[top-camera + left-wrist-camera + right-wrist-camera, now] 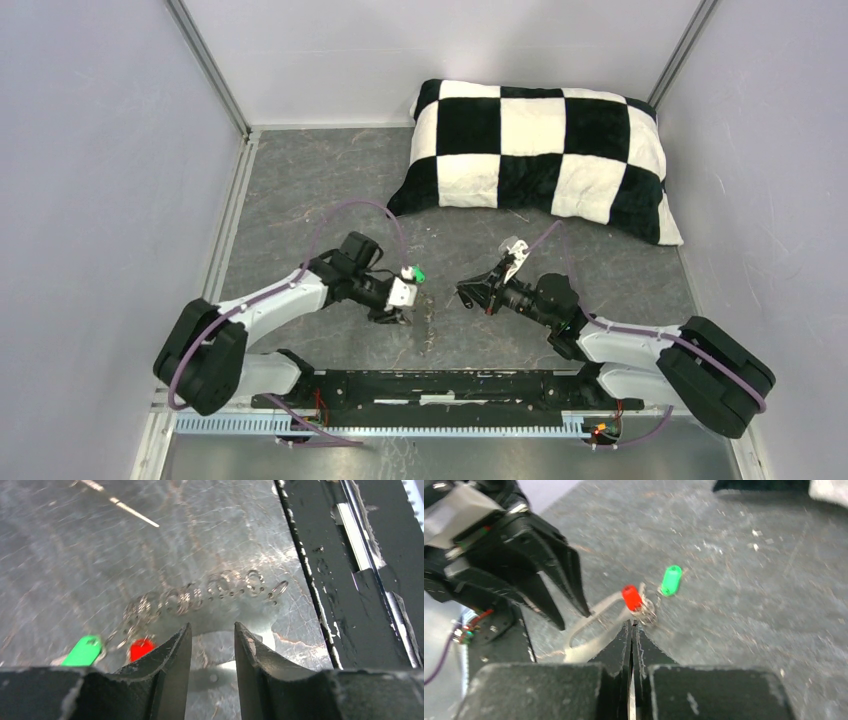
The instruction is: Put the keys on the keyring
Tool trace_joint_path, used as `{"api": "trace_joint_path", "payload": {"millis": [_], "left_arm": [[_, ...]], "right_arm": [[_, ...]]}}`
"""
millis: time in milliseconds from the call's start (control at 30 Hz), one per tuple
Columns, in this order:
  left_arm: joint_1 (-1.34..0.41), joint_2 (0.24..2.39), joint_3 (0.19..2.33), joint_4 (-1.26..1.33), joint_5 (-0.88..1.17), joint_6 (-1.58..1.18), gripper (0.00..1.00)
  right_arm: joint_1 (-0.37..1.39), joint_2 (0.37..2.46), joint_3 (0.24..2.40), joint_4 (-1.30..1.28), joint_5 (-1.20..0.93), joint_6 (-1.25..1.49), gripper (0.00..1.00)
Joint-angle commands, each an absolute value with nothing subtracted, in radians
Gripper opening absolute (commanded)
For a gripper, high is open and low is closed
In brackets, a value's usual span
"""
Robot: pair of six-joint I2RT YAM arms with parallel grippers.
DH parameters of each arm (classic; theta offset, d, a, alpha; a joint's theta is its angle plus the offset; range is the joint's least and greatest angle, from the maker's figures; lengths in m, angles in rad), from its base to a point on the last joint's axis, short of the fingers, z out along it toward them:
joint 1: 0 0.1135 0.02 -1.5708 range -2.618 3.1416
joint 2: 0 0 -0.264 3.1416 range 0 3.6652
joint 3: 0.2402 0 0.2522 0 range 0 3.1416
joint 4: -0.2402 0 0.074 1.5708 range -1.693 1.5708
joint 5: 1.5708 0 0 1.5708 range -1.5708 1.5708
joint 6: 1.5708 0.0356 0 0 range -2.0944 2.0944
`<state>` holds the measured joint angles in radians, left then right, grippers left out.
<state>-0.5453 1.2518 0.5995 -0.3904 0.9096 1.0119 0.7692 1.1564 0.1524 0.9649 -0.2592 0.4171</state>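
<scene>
The keys lie on the grey table between my grippers: a green tag (420, 272) (82, 650) (671, 580) and a red tag (141, 649) (631, 597), joined to a chain of small metal rings (200, 595). No black tag shows. The flat grey keyring (596, 639) (215, 669) lies just under my left gripper (398, 316) (212, 626) (573, 619), which is open with the fob seen between its fingers. My right gripper (465, 293) (632, 624) is shut, with its tips high above the table, to the right of the ring cluster by the red tag.
A black-and-white checked pillow (540, 150) lies at the back right. The black base rail (450, 385) (360, 555) runs along the near edge, close to the chain's end. Grey walls enclose the table on both sides.
</scene>
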Motion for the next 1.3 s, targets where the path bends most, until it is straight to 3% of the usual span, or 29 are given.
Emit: {"api": "trace_joint_path", "payload": {"millis": [0, 100, 167, 267, 300, 400, 567, 767, 900, 1267], "left_arm": [[-0.633, 1.344, 0.659, -0.334, 0.883, 1.171, 0.44], [-0.665, 1.39, 0.706, -0.336, 0.856, 1.202, 0.44], [-0.685, 1.405, 0.722, -0.384, 0.836, 1.272, 0.45], [-0.717, 1.413, 0.718, -0.411, 0.802, 1.334, 0.48], [-0.722, 1.415, 0.717, -0.399, 0.798, 1.329, 0.48], [-0.727, 1.414, 0.716, -0.362, 0.778, 1.277, 0.47], [-0.681, 1.371, 0.754, -0.322, 0.746, 1.054, 0.31], [-0.522, 1.268, 0.757, -0.304, 0.753, 0.87, 0.49], [-0.462, 1.197, 0.774, -0.521, 0.816, 1.023, 0.61], [-0.359, 1.034, 0.725, -0.626, 0.848, 1.036, 0.61]], "right_arm": [[0.765, 1.119, 0.129, 0.787, -0.161, 0.339, 0.0], [0.764, 1.086, 0.108, 0.741, -0.126, 0.369, 0.0], [0.762, 1.062, 0.112, 0.674, -0.098, 0.361, 0.06], [0.761, 1.024, 0.142, 0.564, -0.033, 0.346, 0.38], [0.762, 1.017, 0.16, 0.514, -0.015, 0.331, 0.53], [0.764, 0.973, 0.18, 0.444, 0.02, 0.283, 0.68], [0.801, 0.921, 0.171, 0.494, -0.078, 0.252, 0.7], [0.97, 1.104, 0.225, 0.623, -0.169, 0.381, 0.67], [1.086, 1.184, 0.239, 0.689, -0.144, 0.403, 0.65], [1.291, 1.352, 0.386, 0.587, -0.032, 0.253, 0.58]]}}
